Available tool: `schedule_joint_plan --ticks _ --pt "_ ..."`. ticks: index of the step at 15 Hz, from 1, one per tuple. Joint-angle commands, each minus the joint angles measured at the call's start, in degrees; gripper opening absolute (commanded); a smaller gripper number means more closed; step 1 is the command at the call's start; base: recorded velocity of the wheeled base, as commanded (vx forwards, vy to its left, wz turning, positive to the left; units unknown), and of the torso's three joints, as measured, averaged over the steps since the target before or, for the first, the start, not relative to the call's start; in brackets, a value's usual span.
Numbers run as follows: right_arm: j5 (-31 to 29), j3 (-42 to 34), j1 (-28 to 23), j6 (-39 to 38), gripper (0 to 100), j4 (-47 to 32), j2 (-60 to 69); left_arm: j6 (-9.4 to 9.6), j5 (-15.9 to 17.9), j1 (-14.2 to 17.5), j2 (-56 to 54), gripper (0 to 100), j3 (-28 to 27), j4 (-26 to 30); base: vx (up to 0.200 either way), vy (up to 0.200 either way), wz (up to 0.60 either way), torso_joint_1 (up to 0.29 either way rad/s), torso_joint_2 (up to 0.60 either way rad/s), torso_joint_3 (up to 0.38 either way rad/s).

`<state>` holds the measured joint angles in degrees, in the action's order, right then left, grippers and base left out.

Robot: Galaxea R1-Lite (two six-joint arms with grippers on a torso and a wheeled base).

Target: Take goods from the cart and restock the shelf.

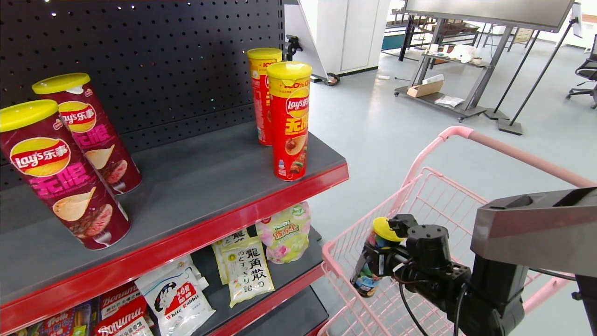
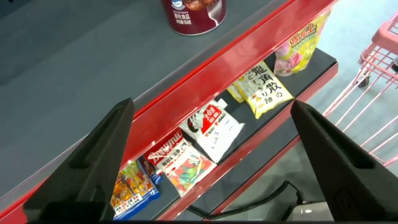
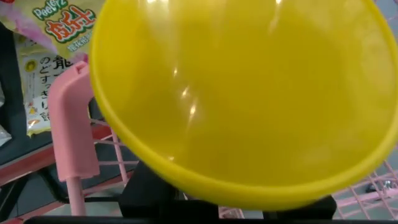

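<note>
My right gripper point(image 1: 378, 260) is shut on a chip can point(image 1: 366, 275) with a yellow lid point(image 3: 249, 93), held nearly upright inside the pink cart point(image 1: 513, 154) near its corner closest to the shelf. The lid sits right in front of the right wrist camera, hiding the can's body there. The grey top shelf point(image 1: 196, 182) with a red front edge carries two red chip cans point(image 1: 289, 121) at its right end and two maroon chip cans point(image 1: 63, 179) at its left. My left gripper point(image 2: 211, 106) hangs open above the shelf's red edge point(image 2: 205, 74), holding nothing.
The lower shelf holds snack bags: a yellow one point(image 1: 246, 270), a green-pink one point(image 1: 283, 231) and a white one point(image 1: 177, 296). A black pegboard point(image 1: 140, 56) backs the shelf. Open grey floor lies beyond the cart, with a metal stand point(image 1: 447, 60) farther off.
</note>
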<state>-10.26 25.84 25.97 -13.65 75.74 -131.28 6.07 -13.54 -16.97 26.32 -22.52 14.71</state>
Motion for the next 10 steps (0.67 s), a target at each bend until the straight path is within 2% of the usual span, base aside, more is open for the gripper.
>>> schedule_joint_plan --ticks 1,5,8,9,10 --pt "-0.6 -3.3 1.3 0.6 0 -0.2 5.5 -0.01 0.0 0.0 0.0 100 0.0 0.0 0.000 0.000 0.00 0.000 0.00 0.000" --pt "-0.8 -6.9 1.7 8.6 0 -3.1 20.5 -0.01 0.4 0.0 -0.2 100 0.4 0.0 0.000 0.000 0.00 0.000 0.00 0.000" --pt "-0.7 -3.2 0.4 12.7 0 -19.3 34.8 -0.01 1.0 0.0 -1.5 100 0.9 0.0 0.000 0.000 0.00 0.000 0.00 0.000" --pt "-0.8 1.9 -0.7 13.5 0 -31.2 41.6 -0.01 1.0 -0.1 -2.2 100 0.8 0.1 0.000 0.000 0.00 0.000 0.00 0.000" --pt "-0.8 5.2 -1.4 13.8 0 -38.5 45.9 -0.01 0.9 0.0 -2.7 100 0.5 0.3 0.000 0.000 0.00 0.000 0.00 0.000"
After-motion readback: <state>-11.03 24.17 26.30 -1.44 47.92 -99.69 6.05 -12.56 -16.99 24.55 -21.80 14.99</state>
